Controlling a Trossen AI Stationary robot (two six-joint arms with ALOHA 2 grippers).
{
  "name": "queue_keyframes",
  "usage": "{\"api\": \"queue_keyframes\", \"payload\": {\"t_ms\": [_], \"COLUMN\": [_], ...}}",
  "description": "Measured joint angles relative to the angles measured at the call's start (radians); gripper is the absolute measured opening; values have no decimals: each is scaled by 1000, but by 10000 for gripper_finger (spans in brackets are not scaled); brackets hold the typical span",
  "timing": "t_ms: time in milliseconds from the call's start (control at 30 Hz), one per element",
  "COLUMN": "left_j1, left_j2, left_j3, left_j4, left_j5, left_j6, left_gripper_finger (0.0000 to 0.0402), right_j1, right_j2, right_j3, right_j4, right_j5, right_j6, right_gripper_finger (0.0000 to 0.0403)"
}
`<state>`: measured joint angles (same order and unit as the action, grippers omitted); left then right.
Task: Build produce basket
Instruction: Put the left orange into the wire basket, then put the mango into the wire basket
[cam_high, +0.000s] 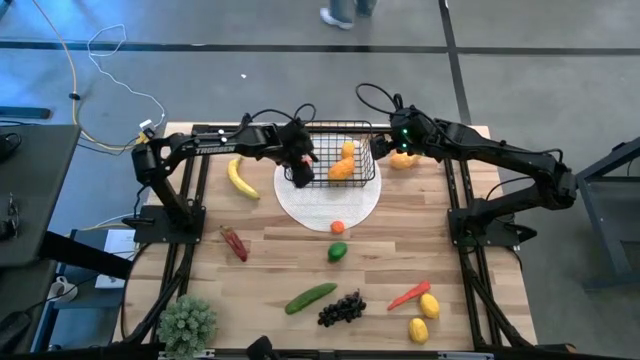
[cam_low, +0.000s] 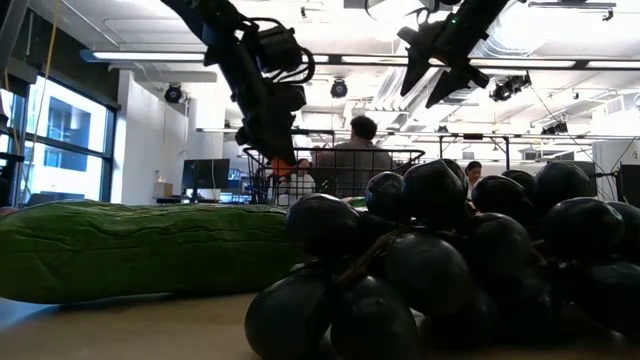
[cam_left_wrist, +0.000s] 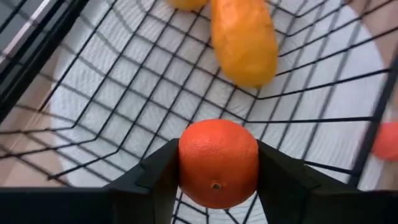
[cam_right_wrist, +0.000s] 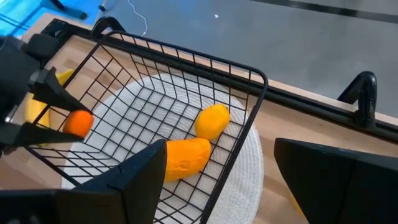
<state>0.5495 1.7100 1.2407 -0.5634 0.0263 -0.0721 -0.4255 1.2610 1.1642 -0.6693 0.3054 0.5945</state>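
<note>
The black wire basket (cam_high: 362, 150) stands on a white round plate (cam_high: 330, 208) at the table's far middle. Two orange-yellow mangoes (cam_high: 343, 168) (cam_right_wrist: 211, 121) lie on its mesh floor. My left gripper (cam_high: 302, 165) is over the basket's left end, opening around an orange (cam_left_wrist: 217, 163), which also shows in the right wrist view (cam_right_wrist: 78, 123). My right gripper (cam_high: 405, 140) is open and empty just right of the basket, above a yellow-orange fruit (cam_high: 403, 160) that lies on the table. My left gripper has the orange between its two fingers, one finger on each of two opposite sides (cam_left_wrist: 184, 167). The fingers slant down into the basket from the table's left. The orange hangs clear above the mesh floor (cam_left_wrist: 155, 106).
A banana (cam_high: 241, 178) lies left of the basket. A small orange (cam_high: 338, 227), a green fruit (cam_high: 337, 252) and a dark red chili (cam_high: 234, 243) lie mid-table. Cucumber (cam_high: 310, 298), grapes (cam_high: 341, 308), a red chili (cam_high: 408, 295), lemons (cam_high: 429, 305) and a potted plant (cam_high: 187, 322) are along the near edge.
</note>
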Motion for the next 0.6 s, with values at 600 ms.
{"api": "queue_keyframes", "payload": {"t_ms": [600], "left_j1": [13], "left_j2": [-39], "left_j3": [0], "left_j4": [-14], "left_j5": [-6], "left_j6": [51], "left_gripper_finger": [237], "right_j1": [-65], "right_j2": [0], "right_j3": [0], "right_j4": [0], "right_j5": [51], "right_j6": [-46], "right_gripper_finger": [277]}}
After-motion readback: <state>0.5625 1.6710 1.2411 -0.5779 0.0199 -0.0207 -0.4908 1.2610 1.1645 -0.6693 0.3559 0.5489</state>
